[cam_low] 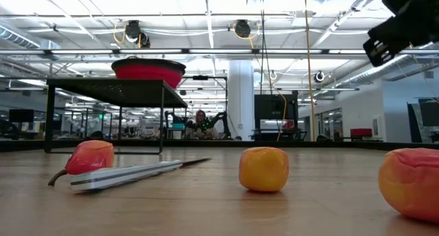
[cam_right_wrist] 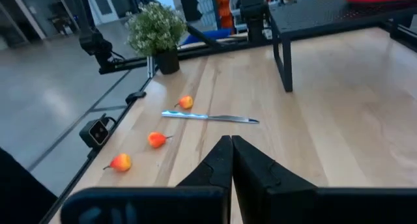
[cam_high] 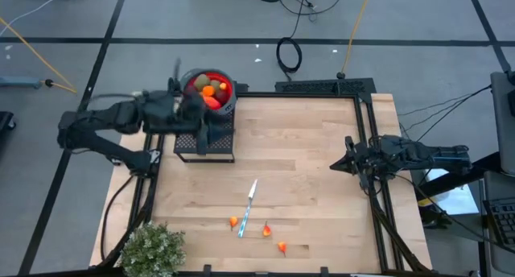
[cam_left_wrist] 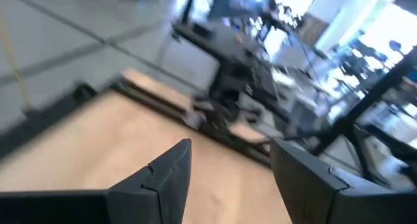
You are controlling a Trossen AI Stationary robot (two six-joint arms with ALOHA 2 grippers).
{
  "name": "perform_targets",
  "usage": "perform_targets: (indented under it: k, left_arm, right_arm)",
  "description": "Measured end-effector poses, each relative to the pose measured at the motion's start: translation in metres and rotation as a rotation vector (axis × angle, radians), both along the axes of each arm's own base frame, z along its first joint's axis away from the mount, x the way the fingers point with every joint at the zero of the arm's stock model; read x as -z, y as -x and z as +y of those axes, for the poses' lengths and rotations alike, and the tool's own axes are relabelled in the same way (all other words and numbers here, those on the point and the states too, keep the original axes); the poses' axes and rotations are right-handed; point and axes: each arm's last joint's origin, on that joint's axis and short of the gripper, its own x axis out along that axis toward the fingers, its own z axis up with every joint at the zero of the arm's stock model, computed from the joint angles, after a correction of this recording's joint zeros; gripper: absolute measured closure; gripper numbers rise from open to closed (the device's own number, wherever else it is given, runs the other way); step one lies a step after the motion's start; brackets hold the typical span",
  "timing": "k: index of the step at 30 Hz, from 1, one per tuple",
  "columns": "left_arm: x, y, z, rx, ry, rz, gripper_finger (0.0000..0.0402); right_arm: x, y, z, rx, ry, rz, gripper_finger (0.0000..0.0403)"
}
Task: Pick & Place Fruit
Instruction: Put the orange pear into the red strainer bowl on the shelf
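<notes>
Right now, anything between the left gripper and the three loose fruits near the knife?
Nothing visible blocks the way. The left gripper, jaws open, hangs by the black stand that carries the red bowl. Bare wood lies between it and the three fruits. The knife lies among them, touching none in the high view.

Bright overhead strip lighting; left wrist view heavily smeared, probably motion blur.

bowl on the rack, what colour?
Red inside, dark rim: the round bowl holding fruit. Clearest in the high view.
</notes>
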Motion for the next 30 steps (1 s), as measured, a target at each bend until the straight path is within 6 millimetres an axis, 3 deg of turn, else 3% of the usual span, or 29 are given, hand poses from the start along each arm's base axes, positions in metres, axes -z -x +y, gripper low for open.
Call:
perform_targets:
  k: [11, 19, 30]
  left_arm:
    - [0.046, -0.035, -0.077, 0.169, 0.281, 0.265, 0.0254]
    - [0.089, -0.053, -0.125, 0.284, 0.452, 0.547, 0.0290]
    - [0.154, -0.070, -0.176, 0.230, 0.456, 0.835, 0.0303]
  right_arm:
    - [0.039, -0.012, 0.000, -0.007, 0.017, -0.024, 0.0400]
    - [0.045, -0.013, 0.000, -0.007, 0.019, -0.008, 0.0399]
    - [0.045, -0.013, 0.000, -0.007, 0.017, -0.007, 0.0399]
